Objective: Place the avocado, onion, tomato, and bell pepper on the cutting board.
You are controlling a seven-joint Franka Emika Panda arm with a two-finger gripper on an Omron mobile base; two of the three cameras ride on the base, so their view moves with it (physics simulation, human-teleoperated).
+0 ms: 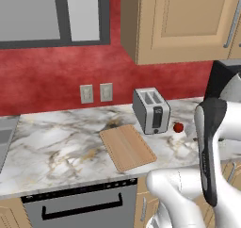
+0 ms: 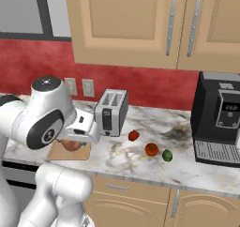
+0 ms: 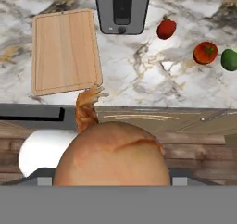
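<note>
The pincer point(image 2: 71, 144) grips the onion point(image 3: 112, 154), whose tan bulk hides the fingertips in the hand view. Ahead of it and to the left in that view lies the cutting board point(image 3: 65, 50), bare, with the toaster point(image 3: 122, 9) just beyond its far right corner. Farther right on the marble counter point(image 3: 134, 75) sit the bell pepper point(image 3: 166, 28), then the tomato point(image 3: 205, 52) and the avocado point(image 3: 229, 59), these two almost touching.

Tan onion point(image 3: 112, 153); red bell pepper point(image 3: 166, 28); light-brown cutting board point(image 3: 65, 50).
</note>
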